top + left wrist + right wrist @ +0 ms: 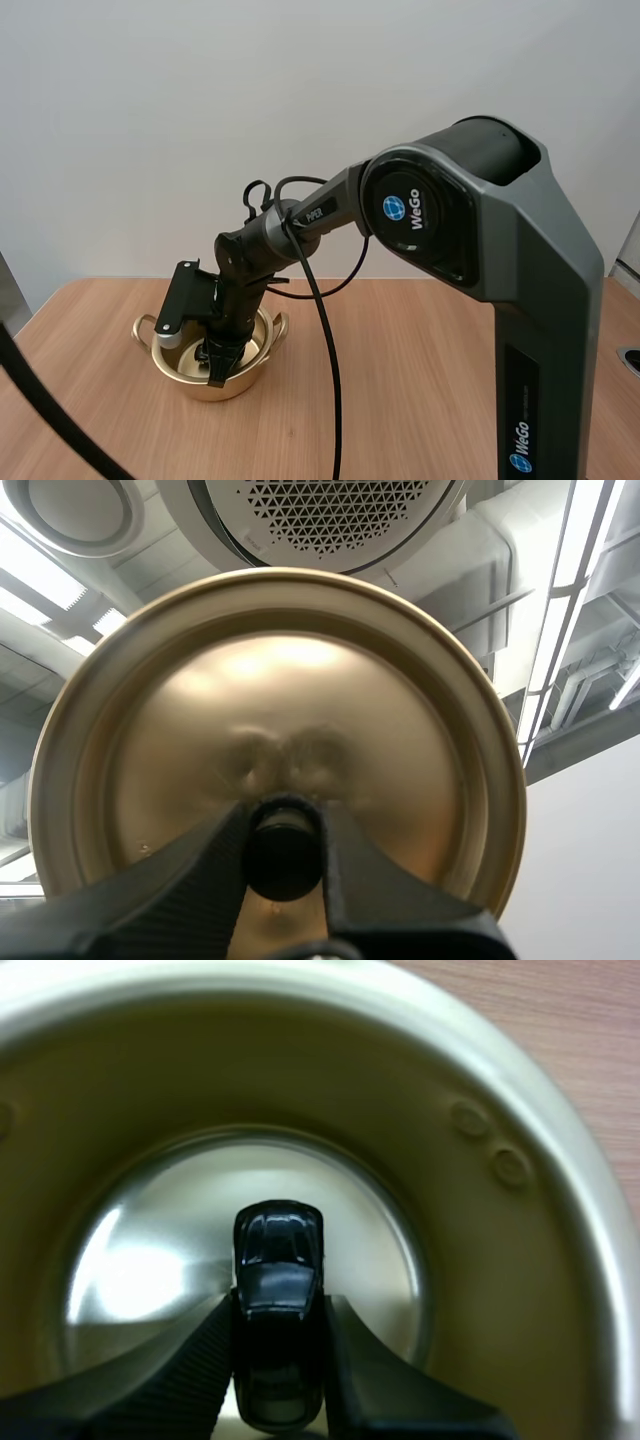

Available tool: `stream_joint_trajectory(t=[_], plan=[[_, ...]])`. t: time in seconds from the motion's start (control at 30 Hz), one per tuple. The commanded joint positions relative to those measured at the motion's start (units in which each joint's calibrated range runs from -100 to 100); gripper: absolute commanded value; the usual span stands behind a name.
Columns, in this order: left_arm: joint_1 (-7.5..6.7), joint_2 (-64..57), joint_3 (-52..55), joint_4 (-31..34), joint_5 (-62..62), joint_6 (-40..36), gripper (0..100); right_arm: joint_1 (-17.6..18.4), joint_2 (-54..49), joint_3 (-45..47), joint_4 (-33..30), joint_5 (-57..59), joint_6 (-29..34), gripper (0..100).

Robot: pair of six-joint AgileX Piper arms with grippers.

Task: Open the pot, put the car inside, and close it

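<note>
The gold pot (243, 385) stands lidless on the wooden table, left of centre. My right gripper (215, 368) reaches down inside it. In the right wrist view this gripper (280, 1310) is shut on a small black toy car (278, 1260), held nose forward just above the shiny bottom, within the pot's wall (490, 1240). My left gripper (283, 825) is shut on the black knob (283, 852) of the gold lid (280, 710) and holds the lid up in the air, its top face turned to the camera.
The wooden table (420, 380) stretches to the right of the pot and in front of it. The right arm's grey base column (540, 330) rises at the near right.
</note>
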Motion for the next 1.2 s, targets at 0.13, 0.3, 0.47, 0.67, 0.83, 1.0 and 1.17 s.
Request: stream_joint_trajectory(t=[0.13, 0.3, 0.47, 0.67, 0.83, 1.0, 1.17], plan=[[0.01, 0.1, 0.0, 0.1, 0.1, -0.1, 0, 0.0, 0.1, 0.0, 0.4, -0.2, 0.2, 50], [0.01, 0.1, 0.0, 0.1, 0.2, 0.0, 0, 0.0, 0.1, 0.0, 1.4, -0.8, 0.2, 74], [0.01, 0.1, 0.0, 0.1, 0.2, 0.0, 0, 0.0, -1.6, -0.1, 1.8, -1.6, 0.2, 72], [0.01, 0.1, 0.0, 0.1, 1.8, 0.0, 0, 0.0, -6.7, -2.0, 3.0, -1.0, 0.7, 72], [0.01, 0.1, 0.0, 0.1, 2.2, 0.0, 0, -0.1, -14.2, -2.0, 2.1, -0.4, 3.8, 61], [0.01, 0.3, 0.0, 0.1, 2.2, -0.2, 0, -1.9, -23.2, -2.0, -2.1, 2.0, 8.1, 0], [0.01, 0.9, 0.4, -0.3, 3.8, -1.3, 0, -7.4, -33.1, -2.0, -2.2, 3.5, 11.5, 0]])
